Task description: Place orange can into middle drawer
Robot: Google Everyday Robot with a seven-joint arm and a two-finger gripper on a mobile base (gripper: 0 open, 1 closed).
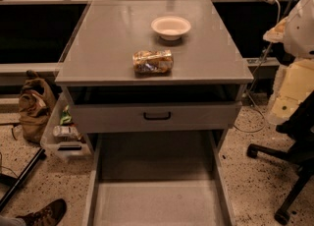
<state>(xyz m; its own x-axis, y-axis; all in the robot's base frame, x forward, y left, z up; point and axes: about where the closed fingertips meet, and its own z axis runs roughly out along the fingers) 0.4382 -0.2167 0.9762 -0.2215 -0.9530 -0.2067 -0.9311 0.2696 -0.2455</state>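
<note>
Starting at the near edge of my feed, I note the middle drawer (157, 203) pulled fully out, its flat grey floor bare and its low side walls running toward the cabinet. A brown shoe (46, 213) sits on the speckled floor to the drawer's left, and a black chair base (287, 181) stands to its right. Above the open tray is a closed drawer front (98, 118) with a small black handle (157, 116). Left of the cabinet I record a clear plastic bin (61, 139) and, behind it, a brown bag (34, 107).

On the grey cabinet top (98, 48) the orange can (152, 61) lies on its side near the front edge, roughly centred, not in the drawer. A white bowl (170, 27) stands just behind it, apart from it and upright.

The gripper (289, 90) shows as a pale cream shape at the right edge of view, off the cabinet's right side and well apart from the can. It holds nothing that I can see; whether it is parted or closed I cannot tell.
</note>
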